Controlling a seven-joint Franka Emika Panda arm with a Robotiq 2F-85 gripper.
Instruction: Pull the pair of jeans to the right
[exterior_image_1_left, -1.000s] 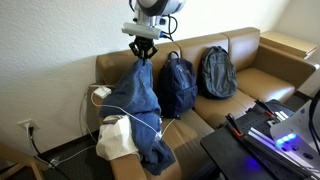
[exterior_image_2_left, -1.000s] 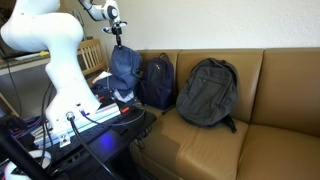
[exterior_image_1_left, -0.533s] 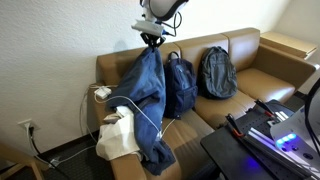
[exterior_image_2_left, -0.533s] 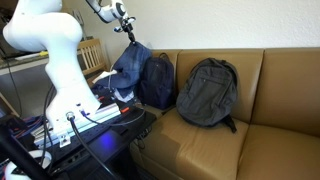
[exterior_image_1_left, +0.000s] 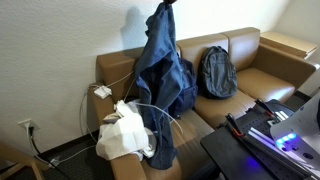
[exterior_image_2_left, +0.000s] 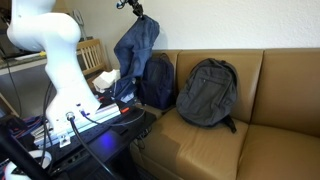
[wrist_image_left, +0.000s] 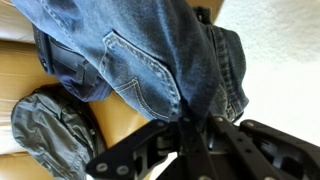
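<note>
One query, inspector to operator: how do the jaws stand?

Operator: Closed on fabric. In the wrist view the gripper (wrist_image_left: 195, 122) pinches a fold of the jeans (wrist_image_left: 150, 60). Denim fills the area directly ahead of the fingertips, with a stitched back pocket showing. Which part of the garment sits between the pads cannot be told.

Inspector: State the position of the jeans relative to the jaws.

Operator: Suspended. In both exterior views the garment hangs straight down from the gripper (exterior_image_2_left: 134, 8), which is at the top edge of the frame, above the backrest of the brown sofa (exterior_image_1_left: 250, 75). In an exterior view the lower legs reach the seat cushion just beside a white bundle (exterior_image_1_left: 122, 135).

Inspector: Adjacent items?

Operator: A dark blue backpack (exterior_image_2_left: 155, 82) stands upright against the backrest, partly covered by the hanging denim. A grey backpack (exterior_image_2_left: 205, 92) leans on the next cushion, clear of the jeans
</note>
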